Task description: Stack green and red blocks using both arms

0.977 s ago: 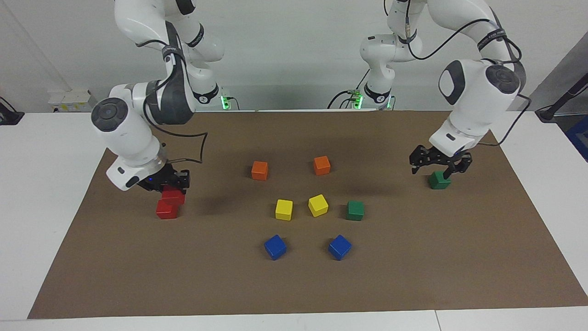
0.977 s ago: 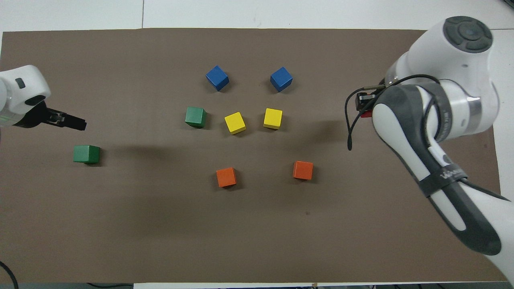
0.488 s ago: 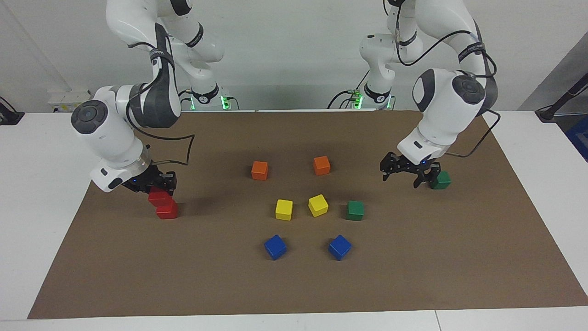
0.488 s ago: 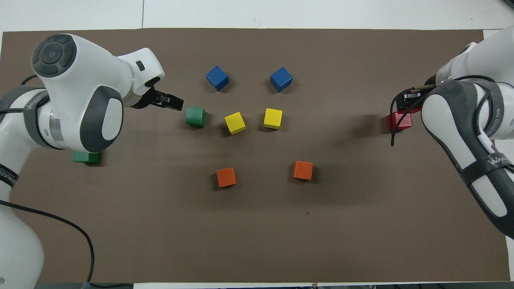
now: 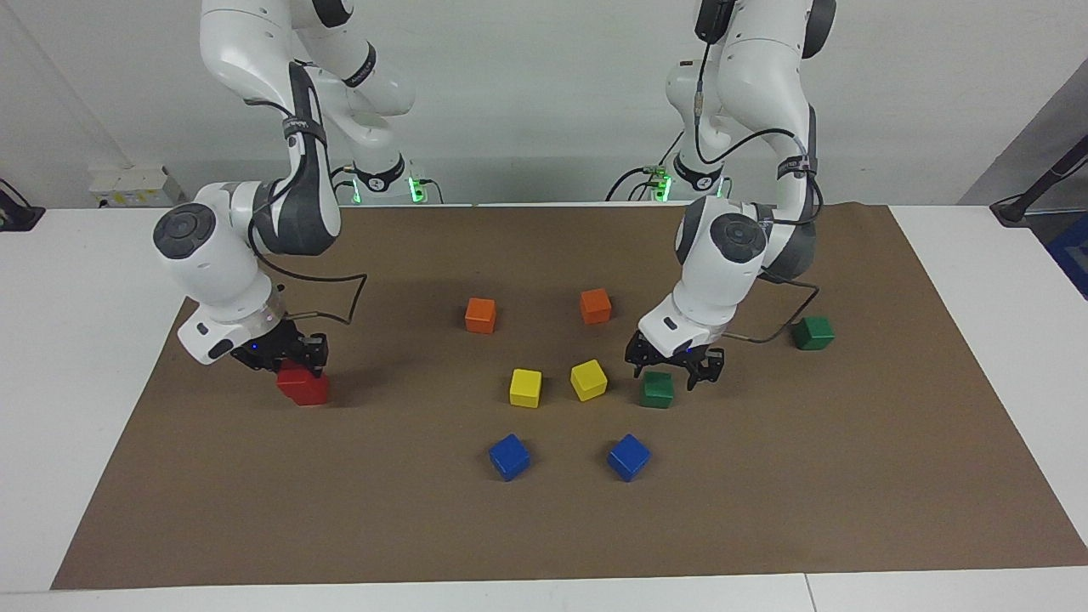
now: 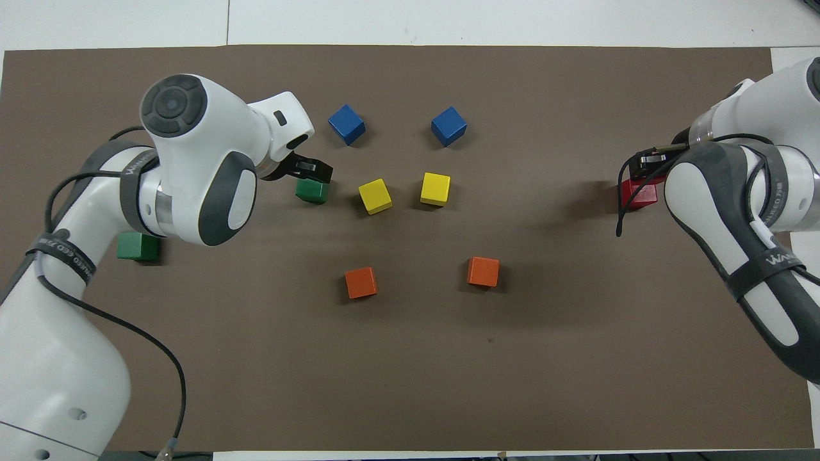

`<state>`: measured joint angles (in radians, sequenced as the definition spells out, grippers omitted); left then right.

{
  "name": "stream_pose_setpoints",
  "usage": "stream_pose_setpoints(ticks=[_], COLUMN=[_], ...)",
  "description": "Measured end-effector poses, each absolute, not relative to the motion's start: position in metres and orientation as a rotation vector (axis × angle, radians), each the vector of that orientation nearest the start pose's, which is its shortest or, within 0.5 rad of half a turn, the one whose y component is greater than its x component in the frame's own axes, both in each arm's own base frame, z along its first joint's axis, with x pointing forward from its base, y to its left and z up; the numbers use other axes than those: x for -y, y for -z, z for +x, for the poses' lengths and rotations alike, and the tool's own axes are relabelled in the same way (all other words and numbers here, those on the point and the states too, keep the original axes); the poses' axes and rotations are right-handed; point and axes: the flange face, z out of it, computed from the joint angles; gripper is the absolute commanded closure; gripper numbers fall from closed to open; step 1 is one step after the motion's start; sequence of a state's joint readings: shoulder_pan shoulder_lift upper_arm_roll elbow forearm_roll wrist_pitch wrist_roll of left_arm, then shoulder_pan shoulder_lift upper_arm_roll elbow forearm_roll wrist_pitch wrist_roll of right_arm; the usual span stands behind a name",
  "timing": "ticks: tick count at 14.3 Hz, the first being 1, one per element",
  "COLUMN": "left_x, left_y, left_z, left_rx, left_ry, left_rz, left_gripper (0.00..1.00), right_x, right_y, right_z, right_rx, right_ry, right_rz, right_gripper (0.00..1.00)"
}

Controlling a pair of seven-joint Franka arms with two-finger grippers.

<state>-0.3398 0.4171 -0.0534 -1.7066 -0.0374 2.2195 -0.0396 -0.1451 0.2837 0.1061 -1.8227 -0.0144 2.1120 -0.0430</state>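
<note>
Green block (image 5: 657, 388) beside the yellow ones now sits under the left gripper (image 5: 674, 365), newly arrived with jaws spread — pickup looks next — while the right gripper (image 5: 280, 358) clasps one red block above another.

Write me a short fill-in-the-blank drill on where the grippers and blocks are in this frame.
1. The left gripper is just above a ____ block beside a yellow block.
2. The right gripper is at the ____ blocks.
3. The other green block lies toward the ____ arm's end of the table.
4. The blocks farthest from the robots are ____.

Missing words: green; red; left; blue
</note>
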Motion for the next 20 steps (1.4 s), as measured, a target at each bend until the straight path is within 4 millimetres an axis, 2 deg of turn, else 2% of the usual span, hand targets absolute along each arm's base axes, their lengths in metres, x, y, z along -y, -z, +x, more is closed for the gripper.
stream_pose_setpoints(ticks=[5,10,11,12,13,15,16,20], left_x=[0.253,0.254,0.255,0.256,0.257,0.261,0.263,0.261], left_y=[-0.336,-0.314,-0.312,-0.310,-0.309,-0.305,-0.304,-0.306], left_z=[0.626,0.619,0.618,0.617,0.615,0.612,0.611,0.610], left_rx=[-0.452,-0.408,-0.396,-0.381,-0.370,-0.362,-0.365,-0.388], left_ry=[0.142,0.154,0.161,0.170,0.174,0.167,0.163,0.138], left_rz=[-3.165,-3.174,-3.177,-3.180,-3.183,-3.184,-3.183,-3.147], left_gripper=[0.00,0.00,0.08,0.22,0.42,0.89,1.00,1.00], right_x=[0.034,0.041,0.042,0.043,0.043,0.043,0.043,0.043], right_y=[-0.374,-0.367,-0.365,-0.363,-0.361,-0.360,-0.360,-0.358], right_z=[0.620,0.612,0.610,0.609,0.609,0.608,0.608,0.607], right_rx=[-0.003,-0.020,-0.025,-0.027,-0.028,-0.026,-0.024,-0.021], right_ry=[-0.003,-0.014,-0.007,0.003,0.011,0.021,0.026,0.025], right_rz=[-3.125,-3.126,-3.126,-3.127,-3.127,-3.128,-3.131,-3.134], right_gripper=[1.00,1.00,1.00,1.00,1.00,1.00,1.00,1.00])
